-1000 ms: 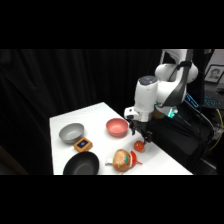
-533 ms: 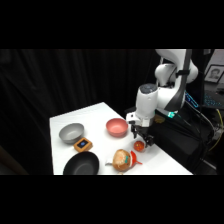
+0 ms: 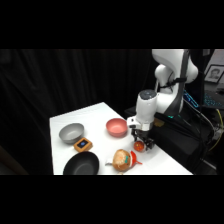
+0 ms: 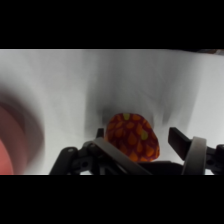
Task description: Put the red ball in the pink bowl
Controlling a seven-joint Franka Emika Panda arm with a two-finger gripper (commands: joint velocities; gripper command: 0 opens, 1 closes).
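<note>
one step in hand: grasp. red ball (image 4: 133, 137) on table (image 3: 95, 116), just right of pink bowl (image 3: 117, 127). your gripper (image 4: 139, 142) down over ball, fingers (image 4: 181, 140) wide, straddling it, not closed. next: close, lift, carry left over bowl.

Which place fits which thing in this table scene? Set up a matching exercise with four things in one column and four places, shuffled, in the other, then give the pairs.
Things:
1. red ball
2. pink bowl
3. grey bowl
4. black bowl

Places:
A. at the table's front edge, left of the tan round object
B. directly under the gripper
C. mid-table, just left of the gripper
D. near the table's left side, behind the small orange square

Pairs: 1-B, 2-C, 3-D, 4-A
</note>
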